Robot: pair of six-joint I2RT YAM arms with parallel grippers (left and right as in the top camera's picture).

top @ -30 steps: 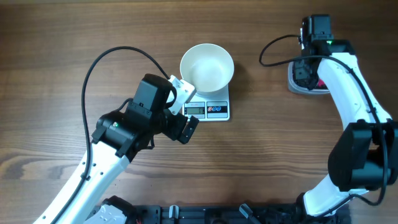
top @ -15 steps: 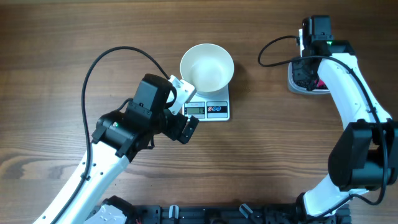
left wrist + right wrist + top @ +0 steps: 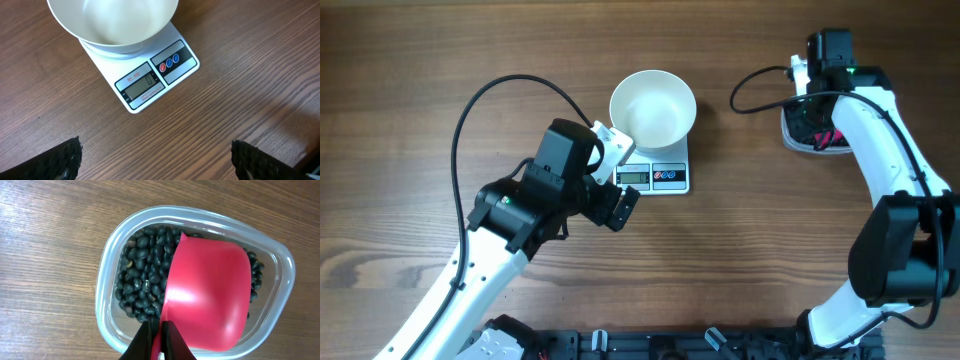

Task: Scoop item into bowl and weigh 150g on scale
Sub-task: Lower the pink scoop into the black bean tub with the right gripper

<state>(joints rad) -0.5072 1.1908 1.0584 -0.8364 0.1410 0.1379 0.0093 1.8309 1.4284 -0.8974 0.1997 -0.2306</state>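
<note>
The white bowl [image 3: 653,105] stands on the white scale [image 3: 655,176], and nothing shows inside it [image 3: 112,20]. The scale's display [image 3: 142,82] faces my left gripper [image 3: 159,157], which hangs open just in front of the scale, holding nothing. The item, a heap of black beans [image 3: 140,280], lies in a clear plastic tub [image 3: 107,265] at the far right of the table [image 3: 790,135]. My right gripper [image 3: 159,332] is shut on the handle of a red scoop [image 3: 207,300]. The scoop's cup lies over the beans inside the tub, and no beans show on its smooth red face.
Bare wooden tabletop [image 3: 740,250] lies between the scale and the tub. A black cable [image 3: 760,85] loops from the right arm beside the tub. Another cable [image 3: 510,90] arcs over the left arm.
The right wrist has shifted slightly over the tub, so a little more of the red scoop shows. The left arm, bowl and scale have not moved.
</note>
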